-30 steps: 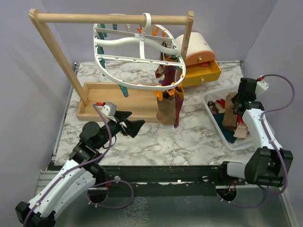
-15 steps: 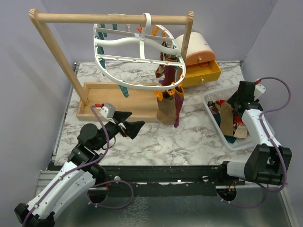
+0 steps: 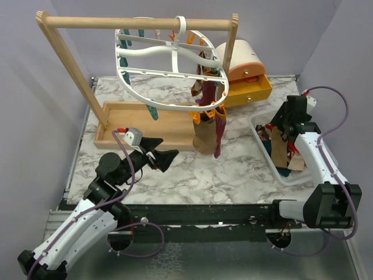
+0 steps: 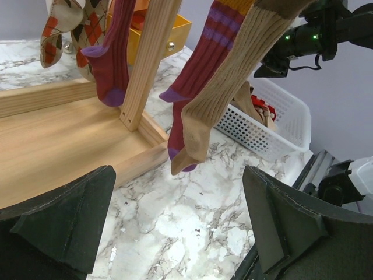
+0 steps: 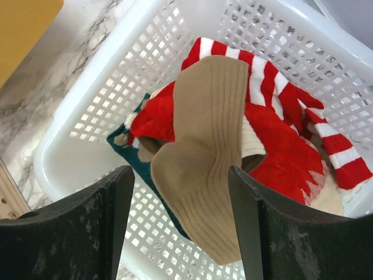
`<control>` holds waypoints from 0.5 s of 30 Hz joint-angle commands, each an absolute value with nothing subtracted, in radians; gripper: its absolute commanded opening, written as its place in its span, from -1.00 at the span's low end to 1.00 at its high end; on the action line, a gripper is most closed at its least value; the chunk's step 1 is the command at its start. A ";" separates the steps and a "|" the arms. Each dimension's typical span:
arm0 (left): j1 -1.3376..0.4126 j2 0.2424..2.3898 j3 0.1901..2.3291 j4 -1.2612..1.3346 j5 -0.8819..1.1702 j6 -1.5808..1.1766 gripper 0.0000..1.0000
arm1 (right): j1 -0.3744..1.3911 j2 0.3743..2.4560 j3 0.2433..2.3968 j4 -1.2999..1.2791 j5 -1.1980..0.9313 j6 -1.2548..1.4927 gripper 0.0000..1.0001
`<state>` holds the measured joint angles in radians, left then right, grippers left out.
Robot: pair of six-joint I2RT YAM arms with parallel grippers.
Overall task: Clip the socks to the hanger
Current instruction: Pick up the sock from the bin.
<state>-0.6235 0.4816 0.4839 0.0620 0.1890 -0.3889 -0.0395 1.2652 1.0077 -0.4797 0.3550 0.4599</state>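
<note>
The white oval hanger [image 3: 135, 92] hangs from the wooden bar. A tan sock [image 3: 204, 140] [image 4: 215, 87], two maroon socks [image 4: 198, 64] [image 4: 113, 52] and an argyle sock [image 4: 70, 23] hang clipped on it. More socks lie in the white basket [image 3: 260, 118] [image 5: 87, 105]: a tan sock [image 5: 204, 157] over red-and-white striped ones [image 5: 274, 76] and a teal one [image 5: 125, 146]. My right gripper [image 3: 278, 123] [image 5: 178, 175] hovers open just above that tan sock, holding nothing. My left gripper [image 3: 160, 153] [image 4: 179, 175] stands wide open and empty over the marble, short of the hanging socks.
The wooden rack's post [image 4: 151, 52] and tray [image 3: 122, 125] stand behind my left gripper. An orange drawer box [image 3: 253, 90] with a pink rounded top sits at the back right. The basket [image 4: 262, 131] lies near the table's right edge.
My right gripper has gone from shut to open and shifted left over the basket. The tan sock lies loose below it. The left arm barely moved.
</note>
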 commanded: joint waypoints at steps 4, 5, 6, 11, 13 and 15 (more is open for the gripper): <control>-0.627 0.496 0.481 0.076 0.222 -0.399 0.98 | 0.057 1.344 1.068 -0.574 0.478 0.366 0.42; -0.627 0.498 0.481 0.075 0.225 -0.399 0.98 | 0.067 1.353 1.076 -0.577 0.493 0.360 0.42; -0.627 0.500 0.483 0.074 0.227 -0.399 0.98 | 0.073 1.364 1.080 -0.573 0.497 0.353 0.41; -0.627 0.498 0.485 0.072 0.233 -0.396 0.98 | 0.077 1.446 1.108 -0.579 0.518 0.332 0.36; -0.627 0.495 0.485 0.070 0.232 -0.394 0.98 | 0.077 1.477 1.119 -0.583 0.529 0.332 0.31; -0.627 0.493 0.486 0.068 0.230 -0.391 0.98 | 0.077 1.500 1.118 -0.573 0.535 0.321 0.22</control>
